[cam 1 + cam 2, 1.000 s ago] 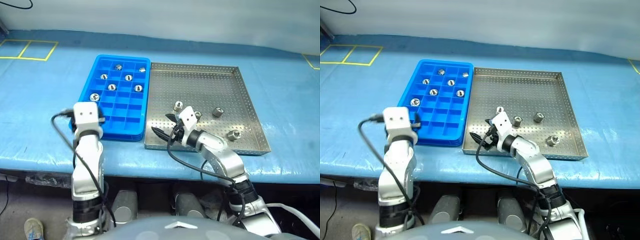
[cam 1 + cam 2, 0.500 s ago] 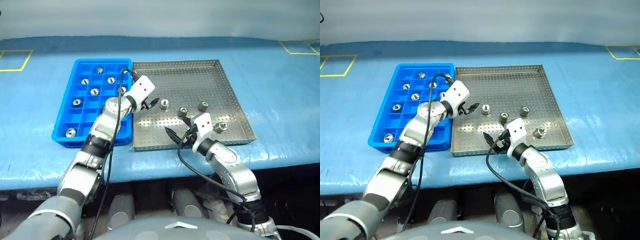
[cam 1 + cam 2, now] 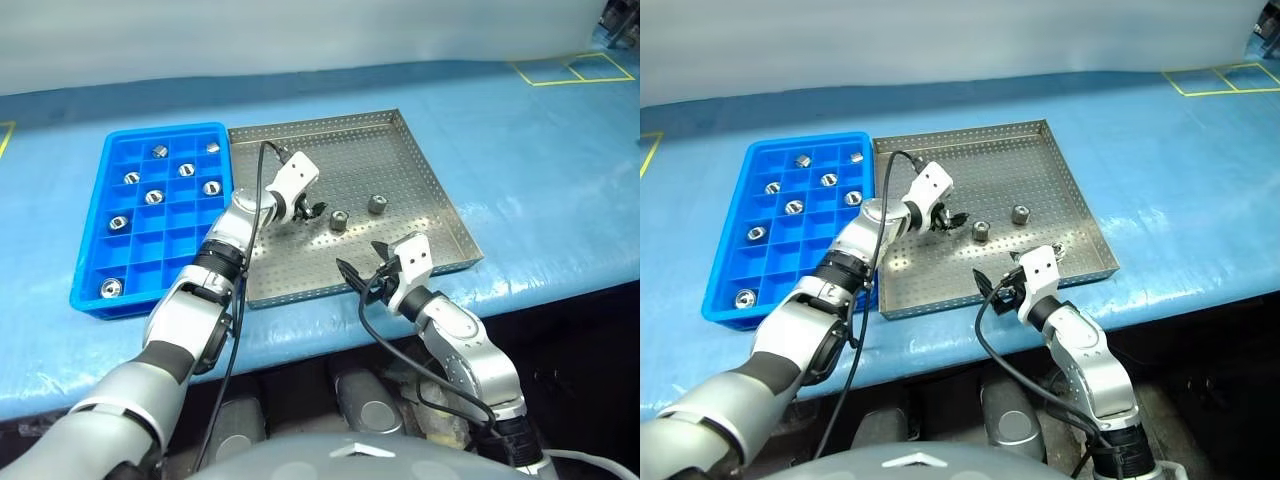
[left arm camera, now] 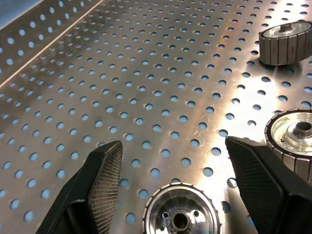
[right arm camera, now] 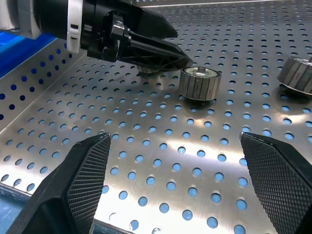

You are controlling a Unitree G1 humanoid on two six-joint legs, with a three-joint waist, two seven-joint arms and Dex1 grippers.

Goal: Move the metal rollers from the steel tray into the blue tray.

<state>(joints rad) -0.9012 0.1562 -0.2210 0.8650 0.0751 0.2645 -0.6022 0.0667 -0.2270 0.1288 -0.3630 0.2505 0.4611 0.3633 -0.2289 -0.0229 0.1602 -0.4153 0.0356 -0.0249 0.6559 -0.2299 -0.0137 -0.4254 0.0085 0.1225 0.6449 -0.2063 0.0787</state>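
From the head cameras I saw the steel tray (image 3: pixel 400 150) sitting on the blue worktop (image 3: pixel 540 170) with the blue tray (image 3: pixel 90 285) touching its left side, and eight metal rollers (image 3: pixel 153 197) lay in separate compartments of the blue one. Those views showed two rollers out on the perforated floor, one (image 3: pixel 339 221) just right of my left end effector (image 3: pixel 312 210) and another (image 3: pixel 377 204) a little farther right. The left wrist camera gave me what the head views could not: a roller (image 4: pixel 181 215) stood upright on the floor directly between the two spread fingers (image 4: pixel 105 180), with neither pad touching it, a second roller (image 4: pixel 297 139) sat just beside the other finger, and a third (image 4: pixel 285 41) lay farther on. So the left end effector was wide apart and holding nothing, poised low over the steel tray's middle. The right end effector (image 3: pixel 363 272) hung over the tray's near rim, well apart from the rollers, its fingers fully spread and empty. Its wrist camera looked across the tray floor and caught the left end effector (image 5: pixel 161 51) from the side, its black tips down near the floor beside a roller (image 5: pixel 200 84), with another roller (image 5: pixel 297 73) off at the edge of that view. The blue tray showed there as a sliver past the steel rim.
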